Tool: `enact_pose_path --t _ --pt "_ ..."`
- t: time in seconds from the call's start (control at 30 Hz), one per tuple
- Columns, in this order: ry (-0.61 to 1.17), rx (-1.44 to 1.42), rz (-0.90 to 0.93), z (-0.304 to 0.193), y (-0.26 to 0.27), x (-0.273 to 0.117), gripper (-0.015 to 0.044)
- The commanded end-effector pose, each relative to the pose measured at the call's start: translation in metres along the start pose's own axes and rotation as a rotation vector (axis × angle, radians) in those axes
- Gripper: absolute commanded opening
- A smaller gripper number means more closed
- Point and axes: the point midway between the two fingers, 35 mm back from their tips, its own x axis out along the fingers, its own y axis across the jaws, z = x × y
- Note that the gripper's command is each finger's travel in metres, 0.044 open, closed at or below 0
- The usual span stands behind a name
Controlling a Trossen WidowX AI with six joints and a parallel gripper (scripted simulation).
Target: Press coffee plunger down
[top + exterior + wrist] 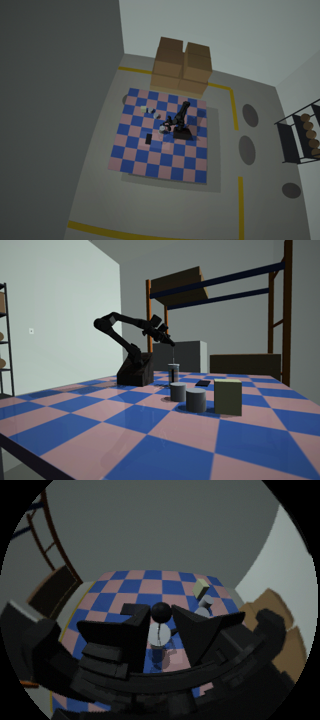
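Your gripper [160, 615] is closed on the black plunger knob [160, 612]: in the wrist view the two dark fingers stand on either side of the round knob and touch it. In the exterior view the gripper [171, 344] sits at the top of the thin plunger rod [173, 354], which runs straight down into the lid of the coffee press [173, 373]. The rod is still well extended above the lid, so the plunger is not yet pressed down. The press stands upright on the checkered table [77, 426], just in front of the arm's dark base block [134, 373]; from above you see the press [161, 129] just beside the base [182, 134], on the side toward the small objects. Your arm [116, 327] rises from the base, bends at a high elbow and reaches forward and down to the knob. Nearer the exterior camera, two short grey cylinders [178, 391] [196, 399] stand close to each other, with an olive-green box [227, 396] just beside the nearer one; all three are apart from the press. A flat black slab [202, 383] lies on the table beyond them, near the press but not touching it. Behind the table you have a grey cabinet [188, 353] and an orange-and-blue rack [276, 317].
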Motion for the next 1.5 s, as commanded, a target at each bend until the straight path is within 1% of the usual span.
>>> enact_pose_path --t 0.0,1.47 --pt "0.000 -0.001 0.001 0.000 0.000 0.000 0.0121" --pt "0.014 0.002 0.012 -0.052 0.014 0.046 0.0121"
